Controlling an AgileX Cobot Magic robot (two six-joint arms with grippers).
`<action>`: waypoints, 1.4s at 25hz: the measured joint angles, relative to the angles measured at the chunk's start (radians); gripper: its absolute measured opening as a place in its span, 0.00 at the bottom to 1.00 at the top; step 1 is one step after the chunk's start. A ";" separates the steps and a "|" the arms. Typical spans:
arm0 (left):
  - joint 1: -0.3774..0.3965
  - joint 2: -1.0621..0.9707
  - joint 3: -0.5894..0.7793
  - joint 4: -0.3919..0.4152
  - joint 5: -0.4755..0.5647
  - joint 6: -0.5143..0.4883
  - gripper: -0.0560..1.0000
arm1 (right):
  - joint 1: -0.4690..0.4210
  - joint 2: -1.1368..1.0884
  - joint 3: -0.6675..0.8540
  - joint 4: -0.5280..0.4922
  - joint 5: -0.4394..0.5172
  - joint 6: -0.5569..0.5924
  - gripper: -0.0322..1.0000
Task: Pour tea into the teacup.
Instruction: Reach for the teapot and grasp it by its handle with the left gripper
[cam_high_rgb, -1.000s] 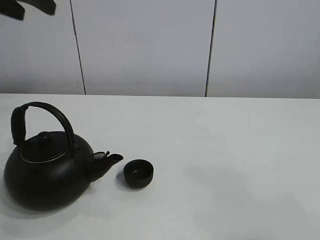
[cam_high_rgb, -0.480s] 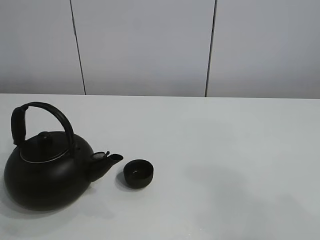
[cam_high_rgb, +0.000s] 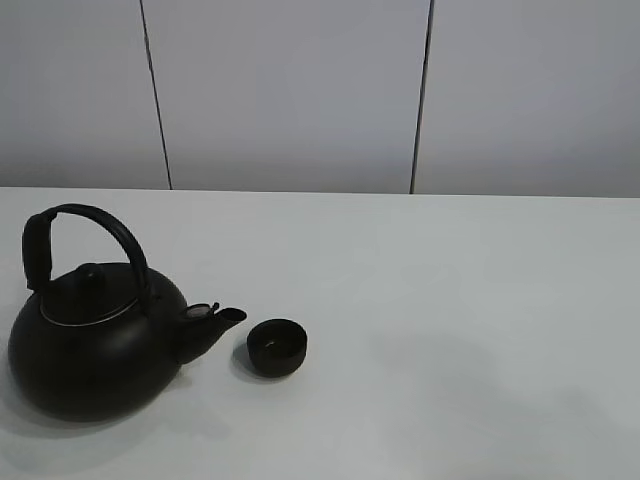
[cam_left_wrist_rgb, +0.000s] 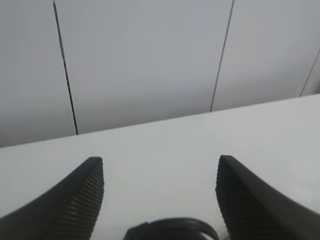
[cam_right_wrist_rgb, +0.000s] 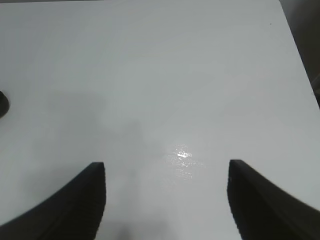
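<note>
While the teacup (cam_high_rgb: 277, 346) is sitting upright on the white counter (cam_high_rgb: 450, 300), toward its front left and just beside the spout (cam_high_rgb: 225, 318) of the big black kettle (cam_high_rgb: 90, 350), both arms are holding nothing. The left jaws are standing wide apart, with the kettle's arched handle (cam_left_wrist_rgb: 170, 229) showing between them, untouched; the right jaws are likewise gaping wide over plain counter surface.
</note>
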 joint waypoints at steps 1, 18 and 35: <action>0.000 0.002 0.031 0.001 -0.035 0.005 0.50 | 0.000 0.000 0.000 0.000 0.000 0.000 0.49; 0.317 0.421 0.188 0.267 -0.602 -0.002 0.50 | 0.000 0.000 0.000 0.000 0.000 0.000 0.49; 0.319 0.796 0.118 0.168 -0.809 0.223 0.48 | 0.000 0.000 0.000 0.000 0.000 0.000 0.49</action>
